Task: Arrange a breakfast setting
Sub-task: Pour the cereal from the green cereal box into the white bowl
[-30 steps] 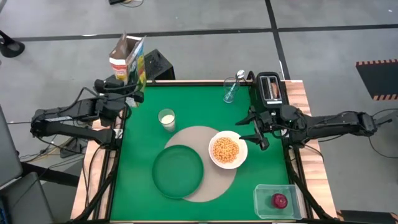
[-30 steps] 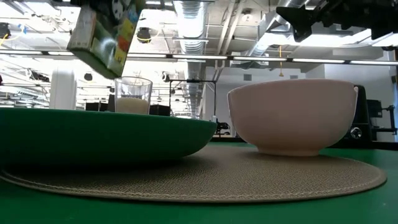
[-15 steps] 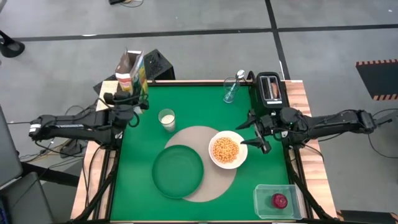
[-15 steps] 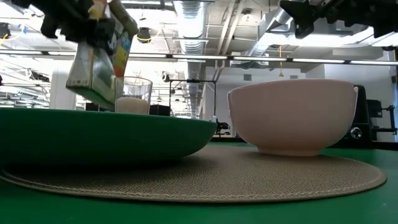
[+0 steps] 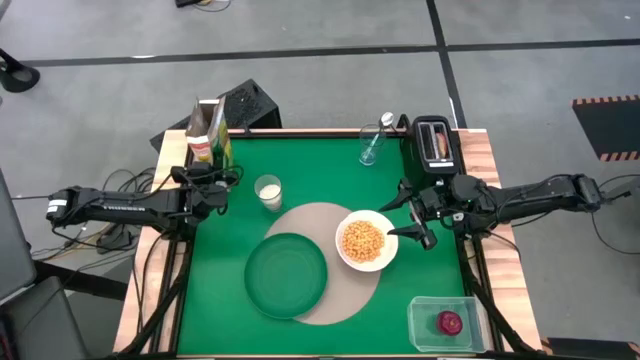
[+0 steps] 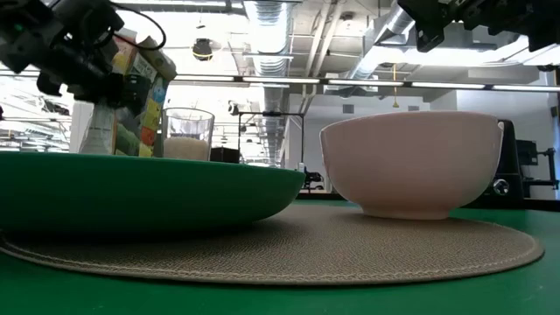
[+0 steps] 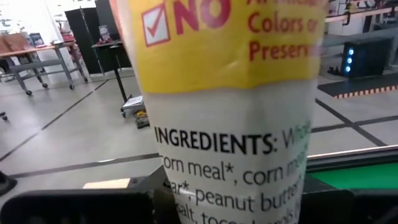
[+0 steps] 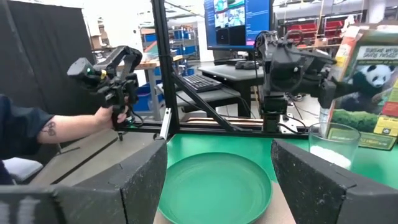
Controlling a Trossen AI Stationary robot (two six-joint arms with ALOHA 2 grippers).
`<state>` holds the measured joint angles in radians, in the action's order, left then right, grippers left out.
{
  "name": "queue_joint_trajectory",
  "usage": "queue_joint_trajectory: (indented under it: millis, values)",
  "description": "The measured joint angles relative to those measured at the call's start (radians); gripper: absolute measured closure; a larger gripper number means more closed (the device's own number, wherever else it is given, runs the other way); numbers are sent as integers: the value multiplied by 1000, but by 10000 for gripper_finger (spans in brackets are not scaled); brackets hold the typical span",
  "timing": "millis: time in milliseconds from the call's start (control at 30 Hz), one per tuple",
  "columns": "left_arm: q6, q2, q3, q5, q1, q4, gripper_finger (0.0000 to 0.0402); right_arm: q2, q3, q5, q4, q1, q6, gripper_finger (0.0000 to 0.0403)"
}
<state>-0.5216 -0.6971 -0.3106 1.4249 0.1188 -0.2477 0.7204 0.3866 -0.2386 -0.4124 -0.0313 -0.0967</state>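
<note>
My left gripper (image 5: 212, 170) is clamped on the cereal box (image 5: 209, 132), which stands upright at the table's (image 5: 300, 165) ten o'clock corner; its ingredients panel (image 7: 230, 149) fills my left wrist view. The milk glass (image 5: 267, 191) sits just beside it, toward the centre. The placemat (image 5: 318, 262) lies in the middle, carrying the green plate (image 5: 286, 275) at its seven o'clock and the white bowl (image 5: 365, 241), full of cereal, at its two o'clock. My right gripper (image 5: 418, 212) hovers at the bowl's three o'clock, fingers spread and empty. The apple (image 5: 450, 322) rests in a clear tub (image 5: 425, 312) at the five o'clock corner. A toaster (image 5: 435, 143) stands at the one o'clock corner.
</note>
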Motion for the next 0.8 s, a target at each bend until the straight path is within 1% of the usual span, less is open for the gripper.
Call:
queue_joint_trajectory:
  millis: [200, 433, 533, 800]
  values:
    - [-1, 0, 81, -13, 0, 124, 309, 0, 0, 51, 0, -15, 0, 97]
    - [130, 1, 181, -74, 0, 354, 309, 0, 0, 71, 0, -15, 0, 97]
    - [156, 1, 202, -84, 0, 394, 307, 0, 0, 84, 0, -15, -8, 97]
    - [162, 0, 204, -110, 0, 389, 291, 0, 1, 84, 0, -15, -24, 97]
